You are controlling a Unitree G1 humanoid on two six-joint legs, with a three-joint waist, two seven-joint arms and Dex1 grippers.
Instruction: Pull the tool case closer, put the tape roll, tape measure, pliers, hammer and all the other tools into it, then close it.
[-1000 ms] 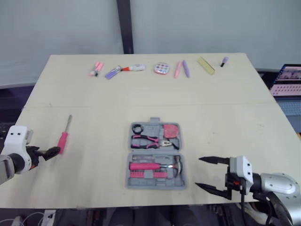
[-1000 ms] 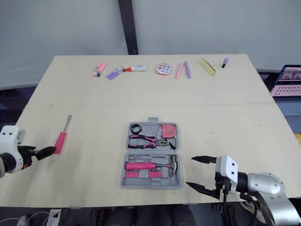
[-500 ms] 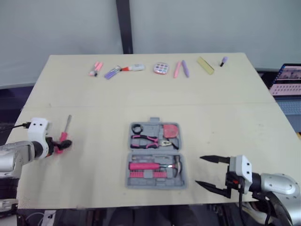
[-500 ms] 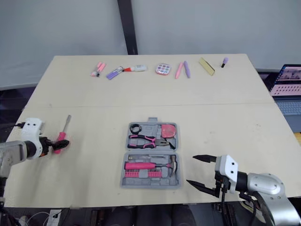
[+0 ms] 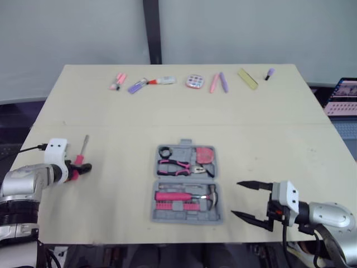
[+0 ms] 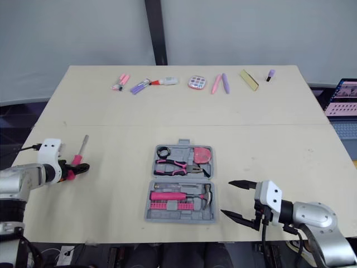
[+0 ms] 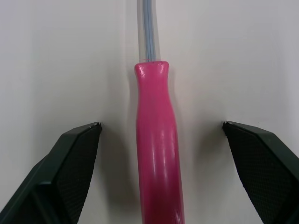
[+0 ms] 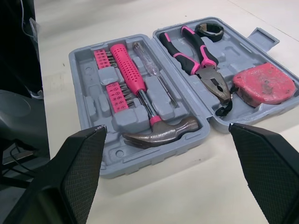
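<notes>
The grey tool case (image 5: 187,219) lies open near the table's front middle. It holds a black tape roll (image 5: 164,152), a red tape measure (image 5: 205,154), pink pliers (image 5: 178,166), a pink-handled hammer (image 5: 184,196) and a row of pink bits. A pink-handled screwdriver (image 5: 82,155) lies at the left. My left gripper (image 5: 78,168) is open, one finger on each side of the handle (image 7: 156,154) without touching it. My right gripper (image 5: 246,199) hangs open just right of the case, nothing in it.
Along the table's far edge lie pink markers (image 5: 117,81), a white tube (image 5: 162,81), a round pink item (image 5: 194,81), two more markers (image 5: 218,82), a yellow block (image 5: 246,78) and a small purple piece (image 5: 270,73). A laptop (image 5: 341,96) stands off the right side.
My left gripper has moved forward from the table's left edge and now straddles the screwdriver's handle. The right gripper has stayed put. The camera has shifted slightly.
</notes>
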